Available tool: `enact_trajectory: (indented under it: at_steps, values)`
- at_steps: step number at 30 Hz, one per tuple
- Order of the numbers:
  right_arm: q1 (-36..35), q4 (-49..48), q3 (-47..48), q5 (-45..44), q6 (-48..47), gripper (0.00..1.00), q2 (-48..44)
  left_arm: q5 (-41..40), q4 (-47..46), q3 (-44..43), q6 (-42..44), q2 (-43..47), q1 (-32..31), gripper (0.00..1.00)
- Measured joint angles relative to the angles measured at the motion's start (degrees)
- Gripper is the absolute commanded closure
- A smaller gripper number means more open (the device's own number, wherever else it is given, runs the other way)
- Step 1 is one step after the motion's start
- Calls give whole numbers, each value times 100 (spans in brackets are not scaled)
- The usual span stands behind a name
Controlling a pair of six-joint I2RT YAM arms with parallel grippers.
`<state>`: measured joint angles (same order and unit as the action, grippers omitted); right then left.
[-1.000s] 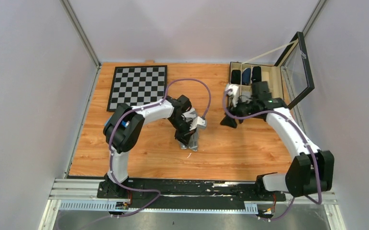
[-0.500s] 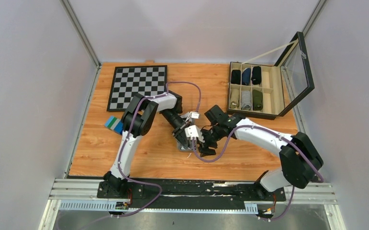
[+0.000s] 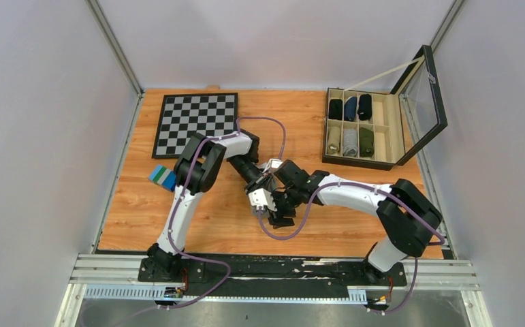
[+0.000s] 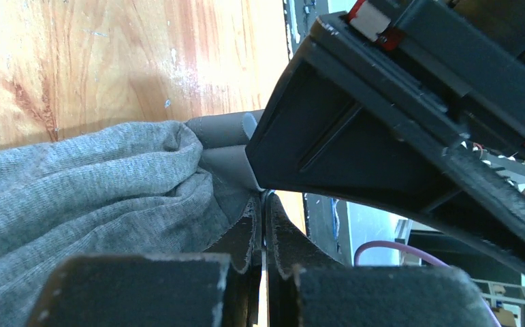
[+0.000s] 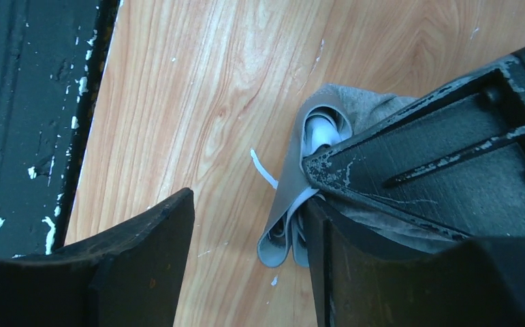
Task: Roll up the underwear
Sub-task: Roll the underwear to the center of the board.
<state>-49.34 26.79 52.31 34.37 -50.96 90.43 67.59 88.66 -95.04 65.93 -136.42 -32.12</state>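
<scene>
In the middle of the wooden table (image 3: 327, 228), toward its near edge, the two arms meet over the grey underwear (image 4: 89, 184). From overhead the cloth is almost wholly hidden beneath them. The left gripper (image 4: 263, 228) has its jaws pressed together, and the knit cloth bunches up against them and to their left. It appears to pinch the garment at its smooth grey waistband, though the exact bite is hard to see. In the right wrist view the waistband lies doubled into a narrow loop on the wood, with a small white scrap just beside it. The right gripper (image 5: 249, 204) stands with its jaws wide apart and straddles that looped end. Its right finger (image 5: 382, 272) is touching or just beside the band, and its left finger (image 5: 130, 266) is well clear over bare wood. At the far left of the table lies a checkerboard (image 3: 195, 124). A small blue and green block (image 3: 161, 176) sits near the left arm's elbow. At the far right a box (image 3: 358, 161) stands with its lid raised, holding six rolled cloths in two rows of compartments.
</scene>
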Motion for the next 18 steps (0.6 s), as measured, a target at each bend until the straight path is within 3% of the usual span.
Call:
enact_trajectory:
  at_steps: [8, 10, 14, 18]
  values:
    - [-90, -205, 136, -144, 236, 90, 319, -20, 11, 0, 28, -11, 2, 100]
    - [-87, -170, 258, -166, 306, 97, 428, -57, 31, 0, 33, -11, 0, 100]
    - [-87, -15, 457, -168, 404, 100, 592, -98, 11, 13, -28, -11, 26, 91]
    - [-55, 192, 632, -87, 442, 100, 706, -90, -584, 385, -807, 188, 122, 74]
